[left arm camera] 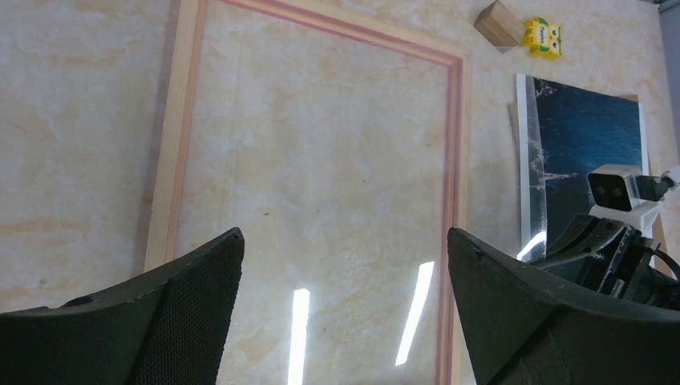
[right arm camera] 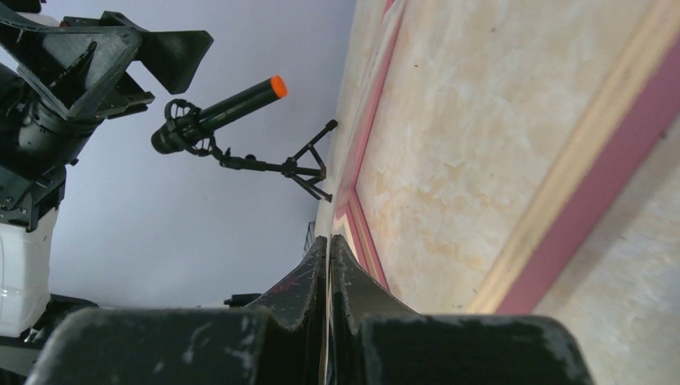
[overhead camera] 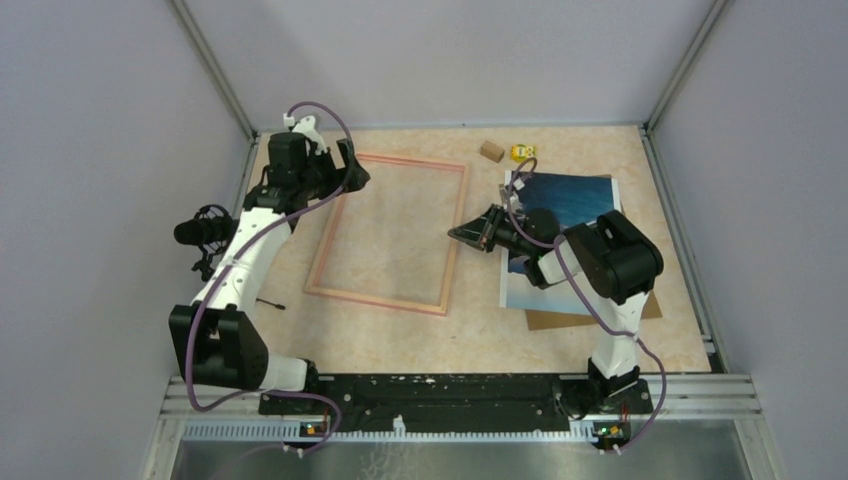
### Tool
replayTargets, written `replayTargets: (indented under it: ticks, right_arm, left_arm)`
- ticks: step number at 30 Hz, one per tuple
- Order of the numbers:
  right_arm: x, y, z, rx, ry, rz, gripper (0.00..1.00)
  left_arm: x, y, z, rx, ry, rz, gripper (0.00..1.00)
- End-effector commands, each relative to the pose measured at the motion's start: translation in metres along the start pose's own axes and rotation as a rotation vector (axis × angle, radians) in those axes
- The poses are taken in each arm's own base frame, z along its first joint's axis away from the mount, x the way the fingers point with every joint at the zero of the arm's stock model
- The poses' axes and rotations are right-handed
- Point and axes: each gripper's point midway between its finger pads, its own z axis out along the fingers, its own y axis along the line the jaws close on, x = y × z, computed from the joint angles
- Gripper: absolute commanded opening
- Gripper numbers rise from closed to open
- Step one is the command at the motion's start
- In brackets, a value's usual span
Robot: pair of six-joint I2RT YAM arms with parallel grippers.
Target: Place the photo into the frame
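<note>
The frame (overhead camera: 325,240) lies flat at the left centre of the table; it also shows in the left wrist view (left arm camera: 455,144) and the right wrist view (right arm camera: 593,160). The photo (overhead camera: 565,195) lies picture up to the right of it, its left edge curled up (left arm camera: 589,128). My right gripper (overhead camera: 458,233) reaches left across that edge to the frame's right rail. Its jaws are shut (right arm camera: 330,239) with a thin clear sheet edge pinched between them, the frame's cover pane. My left gripper (overhead camera: 352,172) hangs open and empty over the frame's far left corner (left arm camera: 345,241).
A brown backing board (overhead camera: 545,320) sticks out under the photo's near edge. A small wooden block (overhead camera: 491,150) and a yellow toy (overhead camera: 521,152) sit at the far edge. A microphone on a tripod (overhead camera: 205,232) stands off the table's left side.
</note>
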Motion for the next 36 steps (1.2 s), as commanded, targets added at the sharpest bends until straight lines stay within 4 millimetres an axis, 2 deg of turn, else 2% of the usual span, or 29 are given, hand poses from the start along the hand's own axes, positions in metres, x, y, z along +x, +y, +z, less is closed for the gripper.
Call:
replayTargets:
  ticks: [1,14,21,23,29,33,36]
  right_arm:
    - [-0.009,0.052,0.008,-0.151,-0.028,-0.112,0.00]
    - [-0.013,0.087,0.018,-0.233,-0.037,-0.160,0.00]
    - [-0.021,0.112,0.031,-0.259,-0.039,-0.181,0.00]
    - [-0.024,0.113,0.036,-0.258,-0.046,-0.172,0.00]
    - [-0.035,0.100,0.058,-0.237,-0.075,-0.137,0.00]
    - [-0.036,0.077,0.072,-0.196,-0.097,-0.120,0.00]
    - [-0.033,0.051,0.079,-0.161,-0.100,-0.074,0.00]
  left_arm:
    - [-0.022,-0.012,-0.015,0.045,-0.098,0.033,0.98]
    - [-0.024,-0.025,-0.025,0.104,-0.110,0.022,0.98]
    - [-0.037,-0.024,-0.043,0.073,-0.179,0.036,0.98]
    - [-0.040,-0.023,-0.049,0.060,-0.200,0.041,0.98]
    - [-0.042,-0.026,-0.053,0.071,-0.212,0.040,0.99]
    - [-0.040,-0.029,-0.052,0.089,-0.205,0.034,0.98]
    - [-0.039,-0.031,-0.052,0.103,-0.199,0.028,0.98]
